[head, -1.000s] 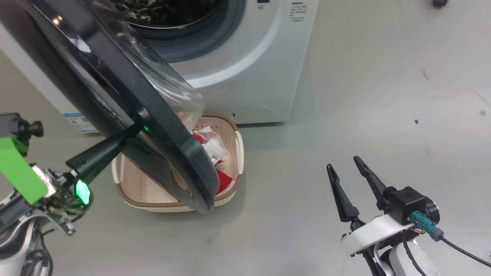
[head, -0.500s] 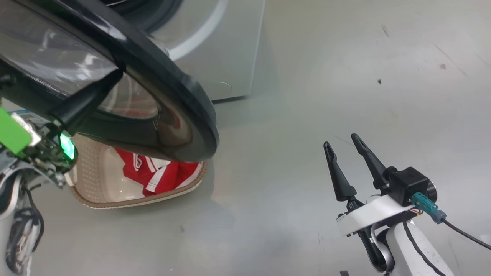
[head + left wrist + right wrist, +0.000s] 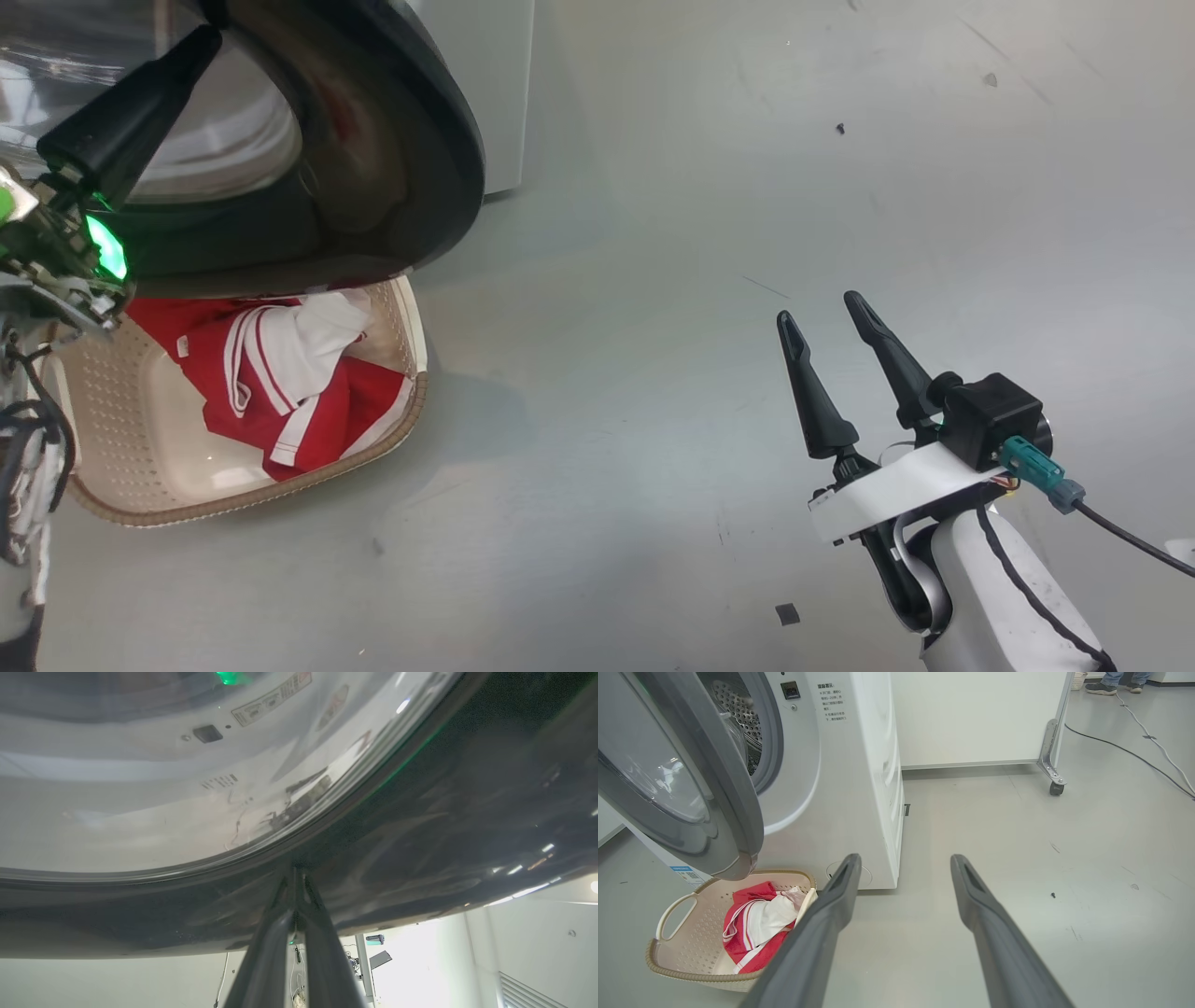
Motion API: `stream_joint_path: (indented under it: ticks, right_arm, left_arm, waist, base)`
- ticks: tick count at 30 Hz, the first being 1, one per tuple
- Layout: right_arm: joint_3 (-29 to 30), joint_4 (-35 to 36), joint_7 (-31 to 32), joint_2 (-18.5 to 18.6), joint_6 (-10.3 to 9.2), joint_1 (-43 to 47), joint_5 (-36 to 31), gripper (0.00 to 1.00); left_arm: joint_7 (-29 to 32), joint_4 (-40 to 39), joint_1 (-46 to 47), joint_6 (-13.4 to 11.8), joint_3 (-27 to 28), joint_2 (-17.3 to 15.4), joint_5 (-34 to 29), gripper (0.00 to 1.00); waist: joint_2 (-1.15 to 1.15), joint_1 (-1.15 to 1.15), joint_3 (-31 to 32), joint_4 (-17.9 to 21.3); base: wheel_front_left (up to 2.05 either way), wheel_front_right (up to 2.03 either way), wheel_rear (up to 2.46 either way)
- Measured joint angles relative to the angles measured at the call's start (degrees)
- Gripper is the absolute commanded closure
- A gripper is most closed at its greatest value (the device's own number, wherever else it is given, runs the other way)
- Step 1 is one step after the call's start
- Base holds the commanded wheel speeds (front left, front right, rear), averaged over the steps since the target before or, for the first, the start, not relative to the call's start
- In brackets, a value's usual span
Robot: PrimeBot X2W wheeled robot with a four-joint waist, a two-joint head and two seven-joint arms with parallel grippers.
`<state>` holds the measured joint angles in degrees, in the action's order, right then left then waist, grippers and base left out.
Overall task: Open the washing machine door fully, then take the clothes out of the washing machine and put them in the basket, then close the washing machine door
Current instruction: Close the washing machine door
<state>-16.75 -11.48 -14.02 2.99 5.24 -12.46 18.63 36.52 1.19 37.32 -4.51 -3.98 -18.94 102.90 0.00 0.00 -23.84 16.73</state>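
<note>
The left gripper (image 3: 207, 39), fingers closed and empty, touches the washing machine door (image 3: 392, 140), ajar above the basket (image 3: 233, 499). Stiff, heavy, slick: probably best pushed at its black rim. The right gripper (image 3: 822, 310) hangs with fingers spread, empty.

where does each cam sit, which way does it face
head view: on the head, facing down at basket and clothes; left gripper upper left, right gripper lower right.
left wrist view: on that wrist, facing the washing machine door up close; shut fingers.
right wrist view: on that wrist, facing the washing machine across the floor; open fingers.
head and right wrist share basket, clothes, door.
</note>
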Motion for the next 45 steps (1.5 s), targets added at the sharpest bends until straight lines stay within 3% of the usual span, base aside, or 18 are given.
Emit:
stream_joint_path:
  ticks: [21, 37, 45]
  right_arm:
    - [0.54, 0.35, -0.08, -0.27, 0.01, -1.29, 1.63, 0.00]
    - [1.29, 0.02, -0.43, -0.31, -0.12, -1.23, 1.29, 0.00]
    - [2.27, -0.30, -0.43, -0.30, -0.34, -0.92, 0.16, 0.00]
  left_arm:
    - [-2.09, 9.39, 8.85, 0.37, -1.87, 2.63, -2.13, 1.00]
    - [-1.94, 14.85, 9.46, 5.60, -1.93, 5.11, -1.61, 1.00]
    - [-1.88, 15.21, 5.09, 8.44, -0.59, 5.63, -0.69, 1.00]
  waist:
    - [0.00, 0.00, -2.07, 3.05]
    - [0.00, 0.00, 0.30, 0.90]
    - [0.00, 0.00, 1.76, -1.65]
  base:
    - [0.00, 0.00, 0.00]
    - [0.00, 0.00, 0.00]
    - [0.00, 0.00, 0.00]
